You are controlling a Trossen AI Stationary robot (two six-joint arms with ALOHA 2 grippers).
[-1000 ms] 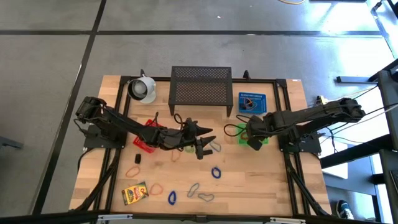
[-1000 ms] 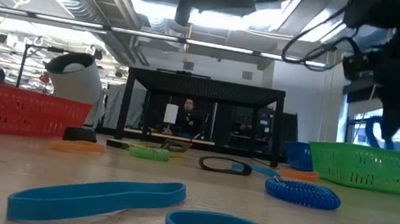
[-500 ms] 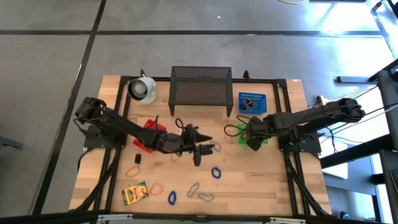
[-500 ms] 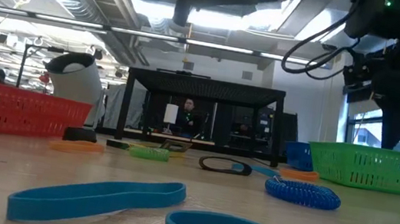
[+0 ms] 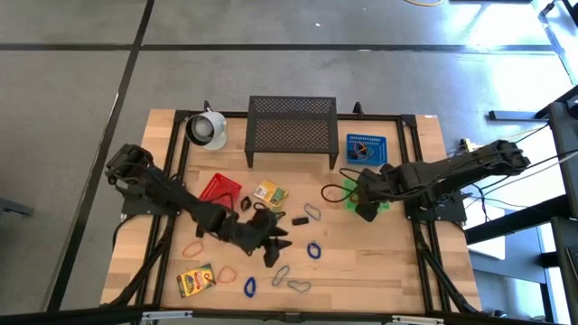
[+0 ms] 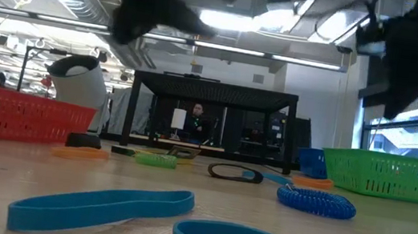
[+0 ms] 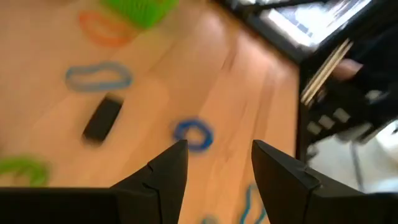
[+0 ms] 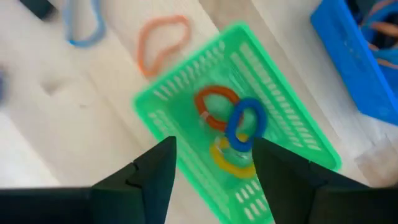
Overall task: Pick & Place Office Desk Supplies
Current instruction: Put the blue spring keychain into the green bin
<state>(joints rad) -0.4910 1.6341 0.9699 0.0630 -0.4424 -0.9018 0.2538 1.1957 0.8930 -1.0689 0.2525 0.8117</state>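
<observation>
Loops and small blocks lie loose on the wooden table. My left gripper [image 5: 271, 249] [image 7: 214, 163] hovers open above the table's near middle, to the left of a blue coiled loop [image 7: 194, 134] [image 5: 313, 250], with a black block [image 7: 102, 118] [image 5: 300, 220] farther off. My right gripper [image 5: 361, 209] [image 8: 214, 163] hangs open above the green basket [image 8: 273, 137] [image 5: 372, 191], holding nothing. Inside the basket lie an orange loop [image 8: 214, 102], a blue loop [image 8: 245, 121] and a yellow loop [image 8: 227, 155]. A yellow-green box [image 5: 269, 192] rests flat beside the red basket [image 5: 219, 190].
At the far edge stand a black mesh shelf [image 5: 292, 126] and a white mug [image 5: 208, 129]; a blue basket [image 5: 366, 149] sits beyond the green one. More loops [image 5: 291, 280] and a printed box [image 5: 196, 281] lie near the front edge. An orange loop [image 8: 161, 37] lies beside the green basket.
My left gripper has swung from the table's middle toward the near edge and somewhat left, staying open and uncovering the yellow-green box. My right gripper has opened above the green basket and risen a little.
</observation>
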